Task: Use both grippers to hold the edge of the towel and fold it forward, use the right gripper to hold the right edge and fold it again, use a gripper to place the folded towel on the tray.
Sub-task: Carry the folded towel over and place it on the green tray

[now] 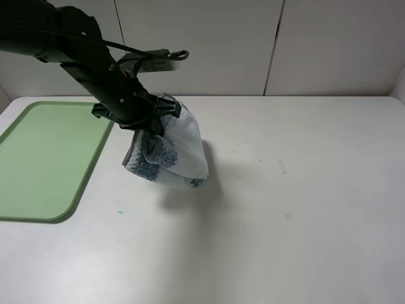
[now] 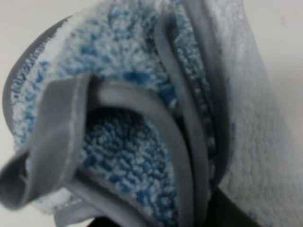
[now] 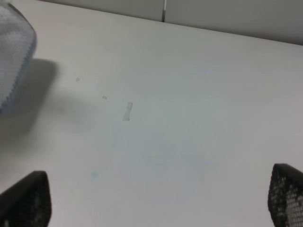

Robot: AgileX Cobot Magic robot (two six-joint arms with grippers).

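The folded towel [image 1: 174, 152], white with blue-grey stripes, hangs in the air above the table, just right of the tray [image 1: 47, 158]. My left gripper [image 1: 155, 120] is shut on its top edge and holds it up. In the left wrist view the towel [image 2: 132, 142] fills the frame, with its grey hem [image 2: 71, 127] curled in layers. My right gripper [image 3: 151, 208] is open and empty over bare table; only its two black fingertips [image 3: 26, 201] show. A corner of the towel [image 3: 12, 56] shows at the edge of the right wrist view. The right arm is out of the exterior view.
The pale-green tray lies flat at the left edge of the white table [image 1: 285, 209]. White wall panels [image 1: 253, 44] stand behind the table. The towel casts a shadow [image 1: 190, 193] on the table below it.
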